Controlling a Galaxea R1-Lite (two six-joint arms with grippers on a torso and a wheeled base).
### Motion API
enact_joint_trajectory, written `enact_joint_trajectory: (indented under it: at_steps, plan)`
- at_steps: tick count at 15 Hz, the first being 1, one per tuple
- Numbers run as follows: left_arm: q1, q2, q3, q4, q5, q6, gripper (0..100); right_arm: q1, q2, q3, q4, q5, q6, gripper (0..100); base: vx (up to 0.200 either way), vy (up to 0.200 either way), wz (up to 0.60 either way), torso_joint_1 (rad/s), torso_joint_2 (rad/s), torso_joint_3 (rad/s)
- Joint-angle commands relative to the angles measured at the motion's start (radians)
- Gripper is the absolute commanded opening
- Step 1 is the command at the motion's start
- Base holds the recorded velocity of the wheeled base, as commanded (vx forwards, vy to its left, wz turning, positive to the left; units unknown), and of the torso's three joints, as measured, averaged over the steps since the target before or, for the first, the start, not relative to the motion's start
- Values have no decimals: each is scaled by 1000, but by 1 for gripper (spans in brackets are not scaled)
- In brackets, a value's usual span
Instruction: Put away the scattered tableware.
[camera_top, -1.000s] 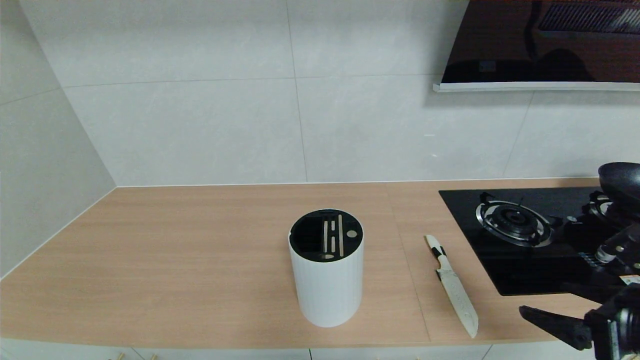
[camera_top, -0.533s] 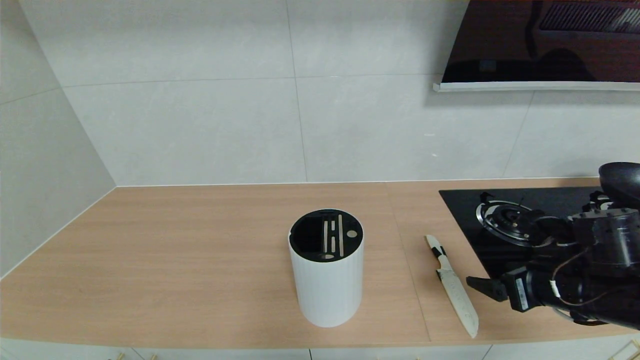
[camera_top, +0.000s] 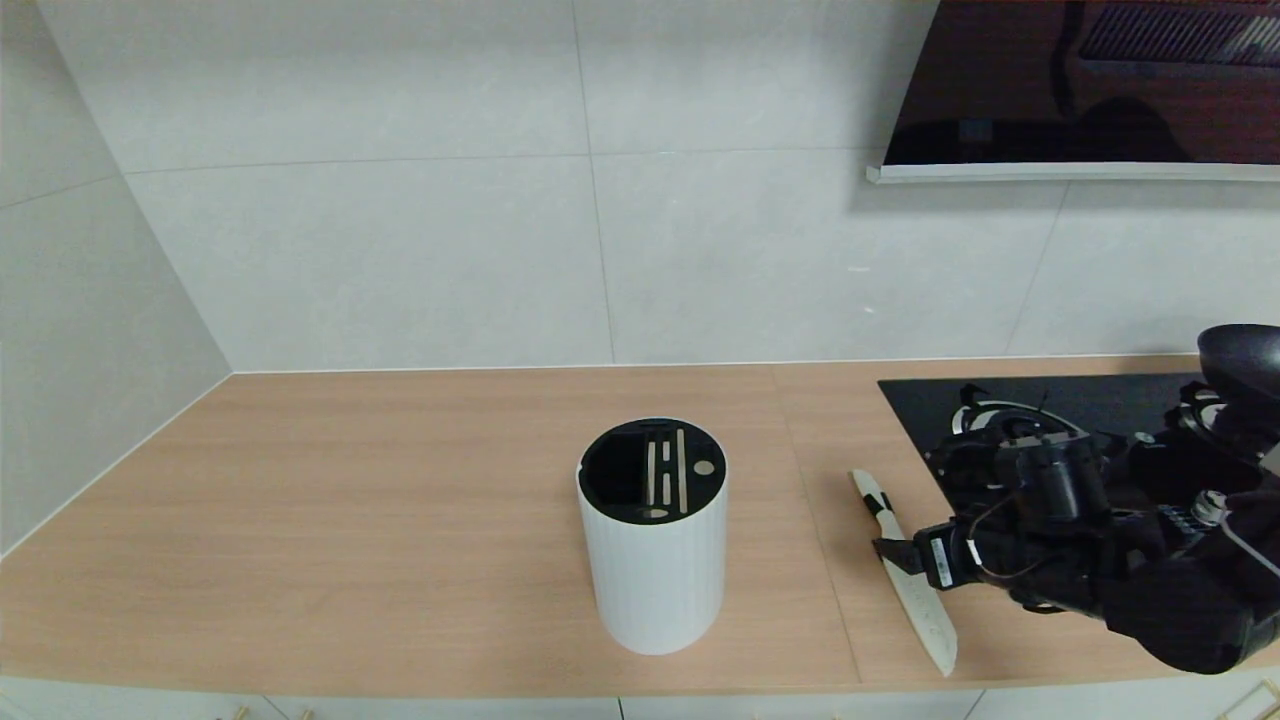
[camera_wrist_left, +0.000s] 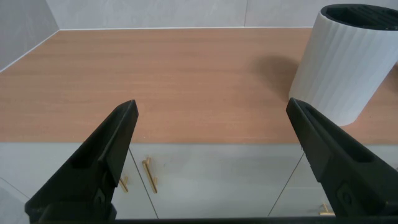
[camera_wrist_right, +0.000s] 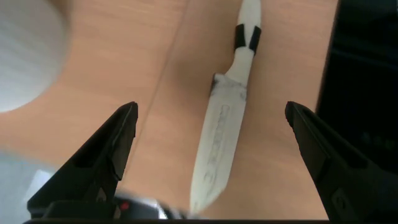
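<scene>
My right pincer (camera_wrist_right: 211, 158) is spread wide and empty, with the knife (camera_wrist_right: 227, 118) lying flat on the counter (camera_top: 400, 500) right under the gap. I'd shift toward the handle end, drop straight, and pinch there, not the blade. The holder (camera_top: 652, 540) stands well off to its left.

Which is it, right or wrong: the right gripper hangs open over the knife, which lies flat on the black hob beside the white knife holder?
Wrong: the knife lies flat on the wooden counter, not the black hob, as the head view shows. The right gripper does hang open over it, beside the white knife holder.
</scene>
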Motion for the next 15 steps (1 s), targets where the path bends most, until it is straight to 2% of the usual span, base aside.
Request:
enact_joint_trajectory:
  at_steps: [1, 8, 10, 15]
  plan:
    - [1, 2, 0, 0, 0, 0, 100, 0, 99, -23, -22, -3, 3, 100, 0, 0, 0, 0, 0, 0]
    - [1, 2, 0, 0, 0, 0, 100, 1, 290, -84, -191, -95, 58, 100, 0, 0, 0, 0, 0, 0]
    - [-1, 2, 0, 0, 0, 0, 100, 0, 312, -105, -202, -128, 75, 100, 0, 0, 0, 0, 0, 0]
    - [1, 2, 0, 0, 0, 0, 100, 1, 332, -121, -203, -131, 80, 100, 0, 0, 0, 0, 0, 0]
